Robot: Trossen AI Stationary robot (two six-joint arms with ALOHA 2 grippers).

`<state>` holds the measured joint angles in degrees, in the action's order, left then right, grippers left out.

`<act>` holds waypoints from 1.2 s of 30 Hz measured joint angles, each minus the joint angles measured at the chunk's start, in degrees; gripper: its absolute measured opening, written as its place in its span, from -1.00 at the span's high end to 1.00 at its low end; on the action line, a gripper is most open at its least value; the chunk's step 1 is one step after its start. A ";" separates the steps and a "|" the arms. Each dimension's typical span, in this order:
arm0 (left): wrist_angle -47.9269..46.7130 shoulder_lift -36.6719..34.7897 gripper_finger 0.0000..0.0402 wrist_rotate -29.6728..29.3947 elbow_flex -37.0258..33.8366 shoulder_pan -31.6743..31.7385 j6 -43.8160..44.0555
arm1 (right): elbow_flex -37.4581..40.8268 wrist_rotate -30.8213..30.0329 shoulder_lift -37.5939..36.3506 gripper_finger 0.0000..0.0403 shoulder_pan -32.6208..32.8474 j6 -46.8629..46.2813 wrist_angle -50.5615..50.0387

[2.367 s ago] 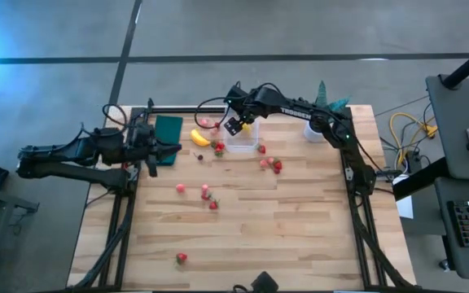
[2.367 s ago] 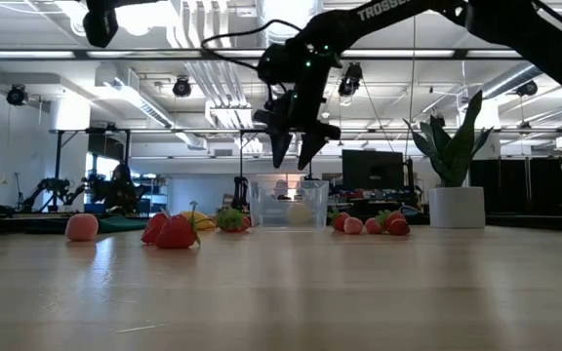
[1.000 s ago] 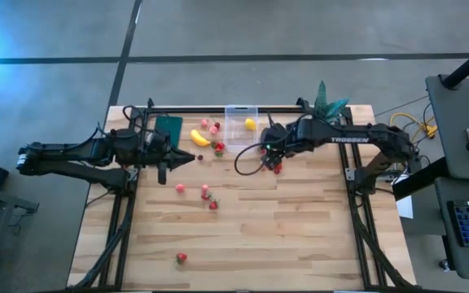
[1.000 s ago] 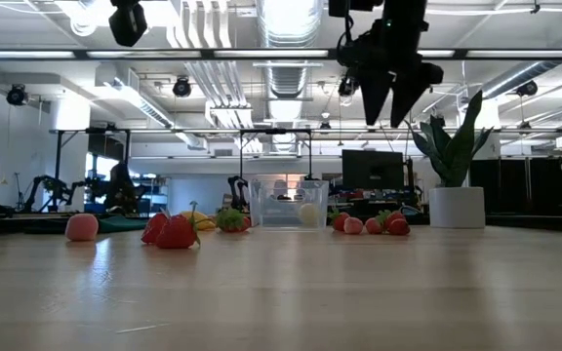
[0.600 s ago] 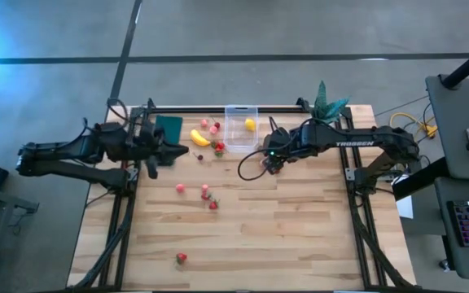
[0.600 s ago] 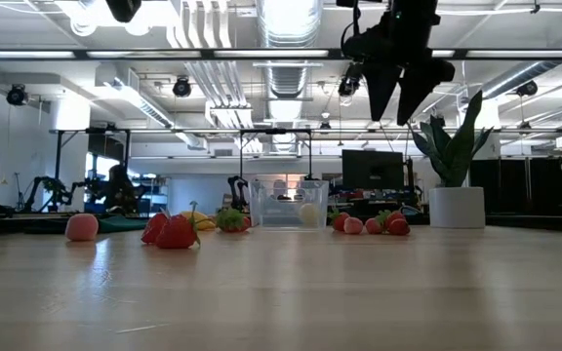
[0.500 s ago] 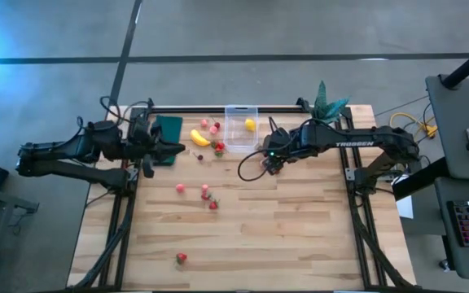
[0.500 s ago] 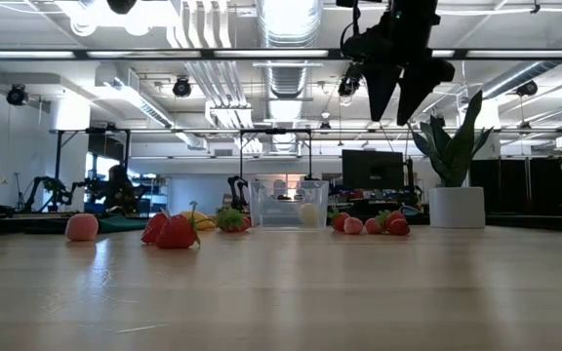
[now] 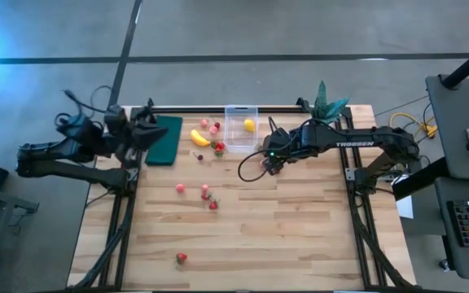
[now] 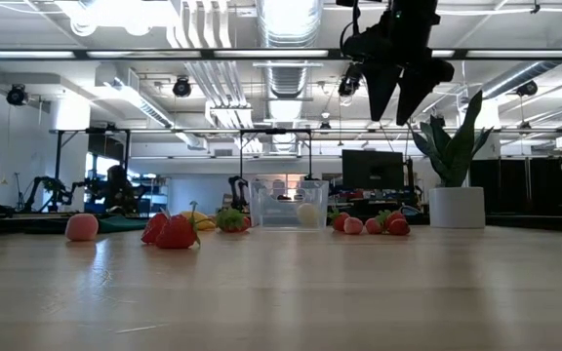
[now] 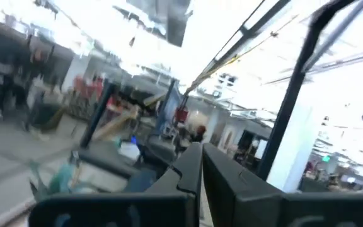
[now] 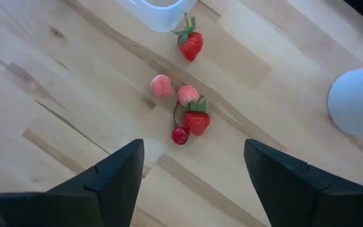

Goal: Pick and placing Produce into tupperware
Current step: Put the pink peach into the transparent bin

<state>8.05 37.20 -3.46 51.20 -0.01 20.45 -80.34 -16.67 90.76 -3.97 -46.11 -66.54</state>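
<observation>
One piece of produce is already in the box: the lemon [image 9: 250, 124] lies inside the clear tupperware [image 9: 240, 114] at the far edge of the tabletop [image 9: 300, 236]. Everything else is still loose, and your right pincer [image 9: 270, 162] has left the box behind. A couple of seconds ago it hung right at the tupperware; now it hovers high over the small cluster of strawberries [image 12: 196, 119] just beside the box on the plant side, its fingers spread wide and holding nothing. Over the last half second it has barely shifted, so you seem to be lined up above the next pick, not travelling.

In the right wrist view the cluster sits between the two fingers: a large strawberry, two pale pink fruits [image 12: 161, 85] and a small dark red one, all close together, with another strawberry nearer the box corner. They touch or nearly touch, so expect your fingers to nudge a neighbour when you descend.

Your left pincer [image 9: 147, 124] has pulled back too. A second ago it reached toward the banana [image 9: 199, 137]; now it sits closed and empty at the tabletop's edge by the dark green pad [image 9: 166, 139], its camera tilted up into the room.

The banana, the strawberries beside it and the scattered ones nearer you are all still waiting.
</observation>
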 joint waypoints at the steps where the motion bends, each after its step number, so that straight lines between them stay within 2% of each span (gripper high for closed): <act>1: -0.24 0.00 1.00 -0.17 0.00 0.00 -1.28 | 0.00 0.01 0.00 -0.32 0.00 0.07 0.00; 4: -8.02 -0.36 1.00 -1.52 0.50 0.00 -1.67 | 0.00 -0.05 0.02 -0.33 0.29 0.09 -0.05; 9: -41.06 -0.95 1.00 -4.25 4.56 0.02 -0.74 | 0.00 -0.04 -0.20 -0.33 1.37 0.07 -0.16; 11: -50.19 0.54 1.00 -4.98 4.90 0.02 0.23 | 0.00 -0.02 -0.26 -0.34 1.55 0.09 -0.40; 13: -56.86 2.13 1.00 -5.14 3.98 0.02 0.27 | 0.00 0.01 -0.26 -0.36 1.53 0.12 -0.55; 17: -64.10 6.71 0.92 -5.25 1.05 0.02 1.59 | 0.00 -0.02 -0.26 -0.39 1.46 0.12 -0.52; 23: -66.10 15.82 0.56 -3.17 -4.01 -0.08 -0.61 | 0.00 0.07 -0.26 -0.43 1.51 0.09 -0.56; 27: -64.90 19.39 0.37 -3.26 -5.41 -1.22 -10.22 | 0.00 0.09 -0.26 -0.43 1.84 0.12 -0.85; 31: -61.43 20.38 0.34 -3.12 -5.88 -2.20 -16.89 | 0.00 0.09 -0.26 -0.43 2.99 0.09 -2.55; 36: -59.61 19.29 0.33 -1.79 -7.53 -2.36 -20.40 | 1.22 -0.09 -0.26 -0.42 5.06 0.06 -3.76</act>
<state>-51.56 56.49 -5.25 43.67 -2.37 0.05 -79.11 -16.76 90.50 1.09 -46.06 -70.30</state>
